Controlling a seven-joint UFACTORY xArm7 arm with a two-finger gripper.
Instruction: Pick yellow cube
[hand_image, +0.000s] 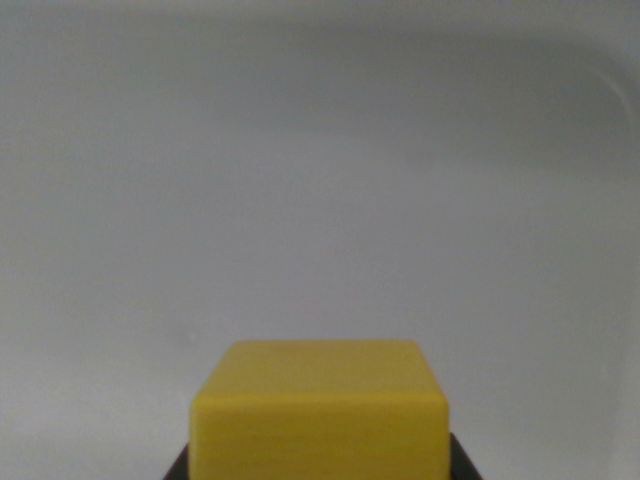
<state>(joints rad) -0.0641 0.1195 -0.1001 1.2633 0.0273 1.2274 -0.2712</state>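
Claw (318, 470): only dark black edges visible, low corners, blurred.

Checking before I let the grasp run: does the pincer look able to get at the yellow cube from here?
Probably yes. The yellow cube sits right at the wrist view's bottom centre, with dark parts flanking its lower corners, and nothing else on the pale surface crowds it. Whether those parts are the fingers is unclear.

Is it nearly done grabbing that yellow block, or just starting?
The yellow cube fills the bottom centre of the wrist view, with dark parts flanking its lower corners, so the approach looks done. Whether it is gripped or lifted off the pale surface cannot be told.
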